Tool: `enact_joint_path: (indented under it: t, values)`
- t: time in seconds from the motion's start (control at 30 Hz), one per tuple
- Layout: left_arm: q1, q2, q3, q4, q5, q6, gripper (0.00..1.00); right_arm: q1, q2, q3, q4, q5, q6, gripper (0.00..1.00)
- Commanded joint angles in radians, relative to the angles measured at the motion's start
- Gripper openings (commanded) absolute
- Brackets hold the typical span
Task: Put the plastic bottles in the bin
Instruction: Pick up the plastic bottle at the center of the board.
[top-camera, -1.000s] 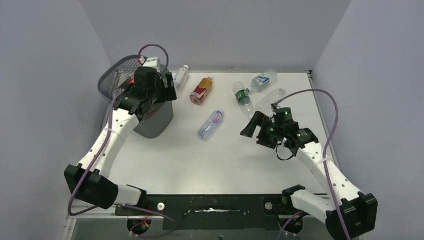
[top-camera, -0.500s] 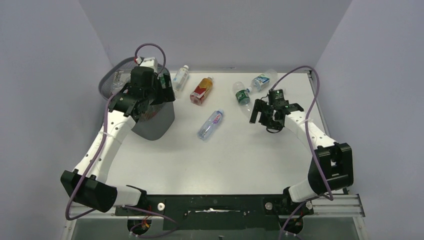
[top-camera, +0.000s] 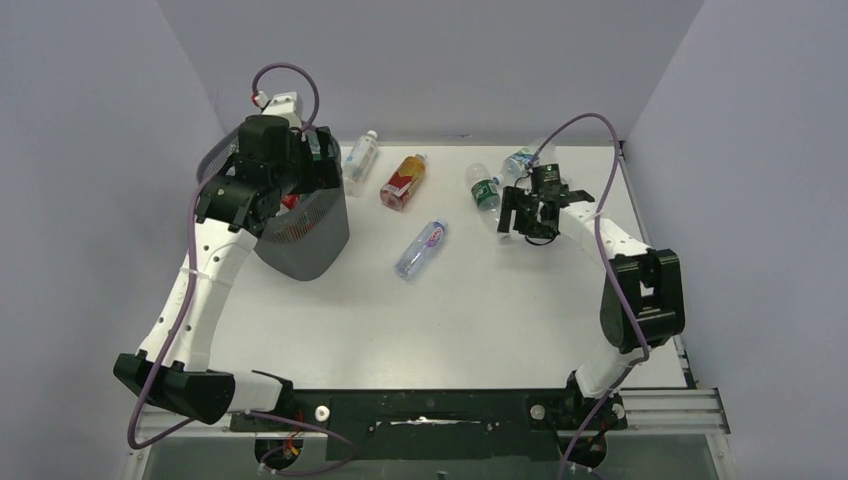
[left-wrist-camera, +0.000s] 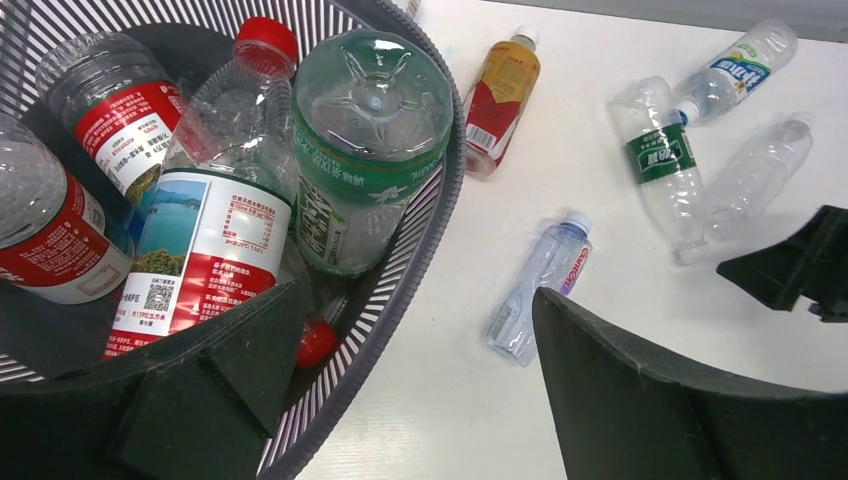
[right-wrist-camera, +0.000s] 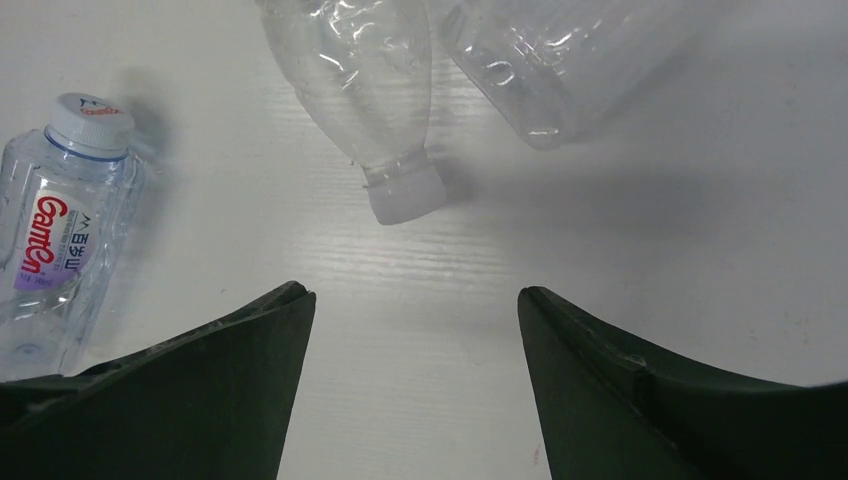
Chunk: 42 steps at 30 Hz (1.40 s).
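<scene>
- Right gripper (right-wrist-camera: 408, 300): jaws apart, nothing between them, low over the table (right-wrist-camera: 620, 250) at the far right.
- Clear bottle (right-wrist-camera: 365, 80): on its side just ahead of those fingertips, white cap (right-wrist-camera: 405, 192) pointing toward the gripper, not yet touched.
- Probably the step in hand: taking this bottle for the bin (top-camera: 310, 235), standing at the far left, well apart from here.
- Move forward past the cap and close on the body, not on the neck; on the narrow neck, likely a slip.
- Keep one finger on each side of the body, across its width.
- Looks thin and crumpled, so expect some yielding; squeeze only until firm.
- Mind the second clear bottle (right-wrist-camera: 560, 60), just beside on the right: risk of pushing it, or of catching it together with the first.
- Ganten bottle (right-wrist-camera: 60, 230) on the left: near, but seemingly apart enough to make no trouble.
- Left gripper (left-wrist-camera: 420, 395): wide open, empty, over the right edge of the bin, with several bottles lying inside.
- Before carrying across, take the left arm away from the bin mouth; otherwise, danger of the two arms meeting there.
- Lift well above the tall rim, then let go over the middle, not at the edge.
</scene>
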Motion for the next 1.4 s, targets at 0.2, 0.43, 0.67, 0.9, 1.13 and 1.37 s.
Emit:
enact_joint_path:
  t: [0.2, 0.43, 0.67, 0.9, 1.13, 1.37]
  values:
    - [0.011, -0.028, 0.077, -0.037, 0.128, 0.009, 0.85, -0.003, 0.122, 0.083, 0.075, -0.056, -0.052, 0.73]
    - [0.004, -0.044, 0.067, -0.035, 0.189, -0.021, 0.85, 0.0, 0.19, 0.106, 0.099, -0.059, -0.049, 0.69]
    - [-0.008, -0.076, -0.004, -0.026, 0.195, -0.038, 0.86, 0.015, 0.233, 0.142, 0.092, -0.04, -0.059, 0.63]
    - [-0.008, -0.075, 0.005, -0.036, 0.199, -0.034, 0.86, 0.052, 0.28, 0.17, 0.085, -0.008, -0.072, 0.57]
    - [-0.008, -0.076, 0.011, -0.044, 0.212, -0.037, 0.86, 0.089, 0.278, 0.164, 0.082, 0.01, -0.07, 0.36]
    - [-0.023, -0.067, 0.032, -0.053, 0.262, -0.045, 0.86, 0.125, 0.214, 0.133, 0.071, 0.034, -0.062, 0.25]
